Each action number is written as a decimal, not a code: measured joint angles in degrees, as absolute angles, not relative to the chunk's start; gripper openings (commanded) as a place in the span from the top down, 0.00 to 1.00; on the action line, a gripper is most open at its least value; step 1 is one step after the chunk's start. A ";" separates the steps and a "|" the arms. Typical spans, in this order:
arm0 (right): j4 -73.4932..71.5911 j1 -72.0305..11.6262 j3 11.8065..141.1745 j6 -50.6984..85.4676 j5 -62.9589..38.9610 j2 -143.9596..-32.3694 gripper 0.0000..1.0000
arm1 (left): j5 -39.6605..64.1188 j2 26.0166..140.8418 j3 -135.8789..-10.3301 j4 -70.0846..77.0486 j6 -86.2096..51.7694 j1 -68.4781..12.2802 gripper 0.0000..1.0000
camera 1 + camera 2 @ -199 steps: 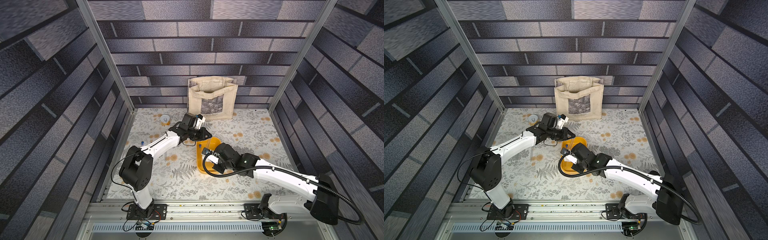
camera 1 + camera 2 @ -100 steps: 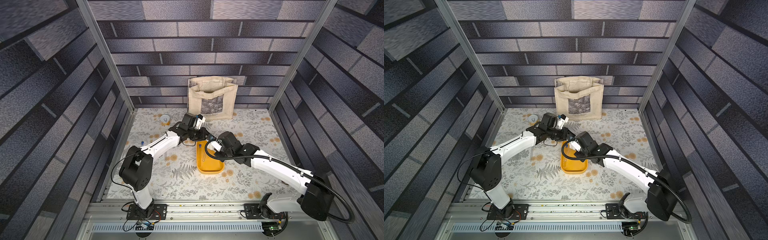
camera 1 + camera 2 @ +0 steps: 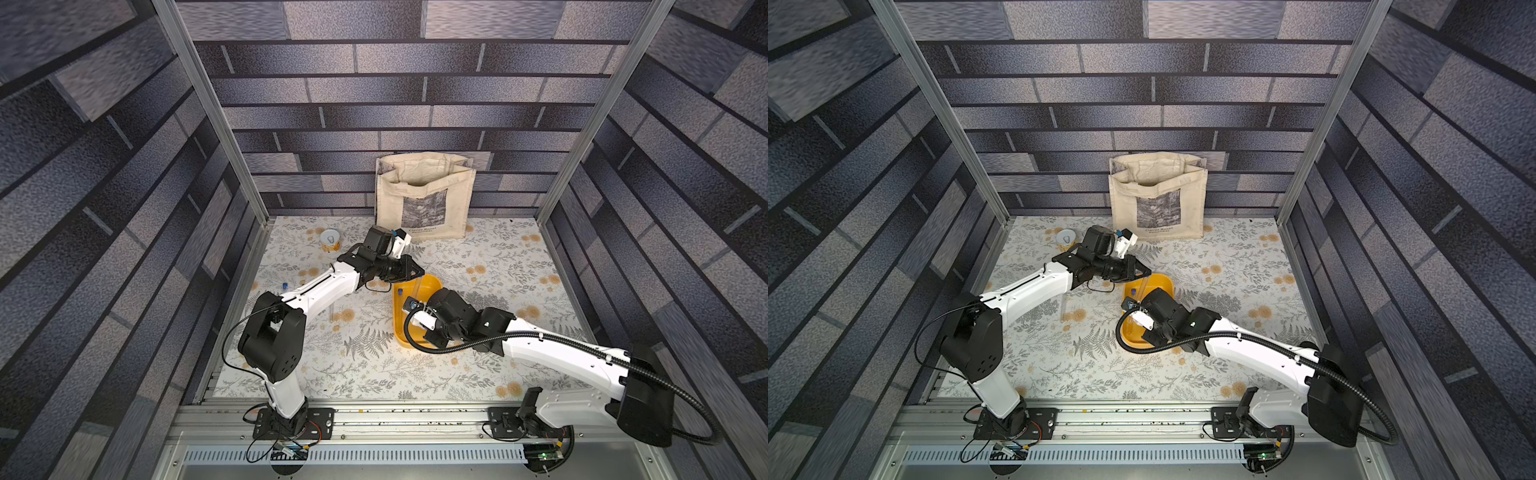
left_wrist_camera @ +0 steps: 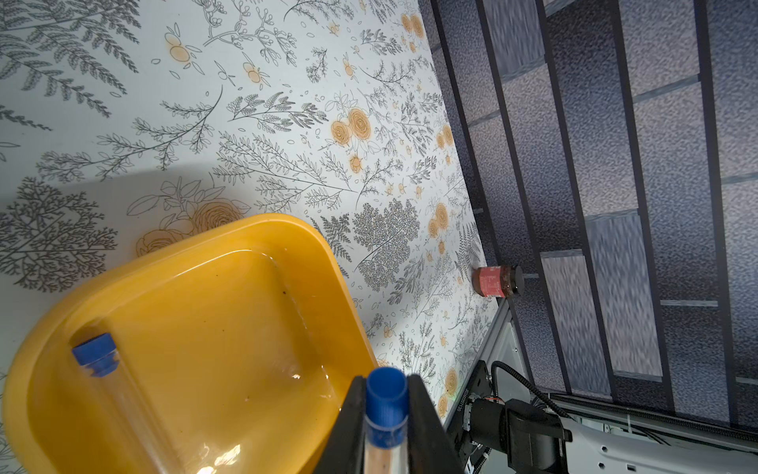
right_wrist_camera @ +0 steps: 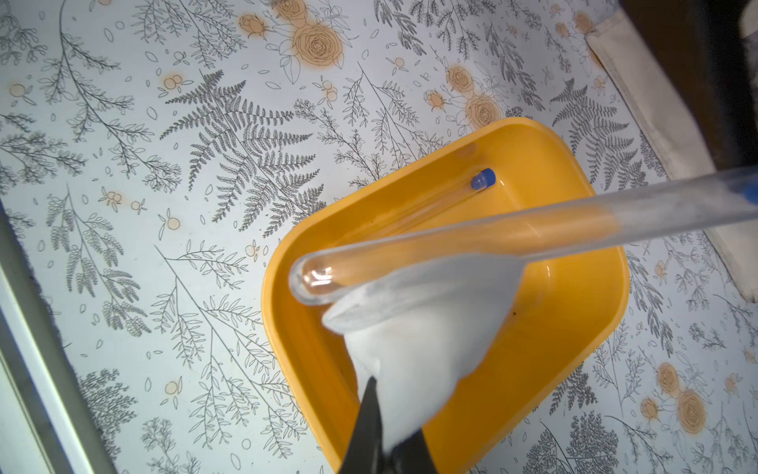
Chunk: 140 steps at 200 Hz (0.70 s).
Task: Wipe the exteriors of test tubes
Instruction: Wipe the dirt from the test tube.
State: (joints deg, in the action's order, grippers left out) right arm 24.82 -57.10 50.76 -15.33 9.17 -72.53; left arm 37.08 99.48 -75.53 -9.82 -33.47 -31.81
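Test tube 1 (image 5: pixel 512 230) hangs over yellow tray (image 5: pixel 574 328), left gripper (image 4: pixel 385 383) clamped on its blue-capped end. White cloth (image 5: pixel 418 324), pinched in right gripper (image 5: pixel 385 443), touches it near the rounded end. Test tube 2 (image 5: pixel 430 205) lies inside the tray.

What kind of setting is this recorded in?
Likely a staged robot test booth: aluminium frame posts holding printed brick-pattern wall panels, a floral-print tabletop, left arm and right arm bolted to a front rail.
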 measured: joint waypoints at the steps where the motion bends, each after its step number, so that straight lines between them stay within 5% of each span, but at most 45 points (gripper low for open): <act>1: 24.77 -57.17 50.65 -15.29 9.17 -72.42 1.00 | 37.08 99.48 -75.53 -9.82 -33.47 -31.81 0.82; 69: 24.12 -55.27 51.57 -15.25 10.44 -73.17 1.00 | 37.28 99.48 -75.53 -9.80 -33.47 -31.83 0.82; 140: 23.73 -40.16 55.07 -8.29 10.46 -75.11 1.00 | 37.23 99.48 -75.11 -9.63 -33.54 -31.83 0.82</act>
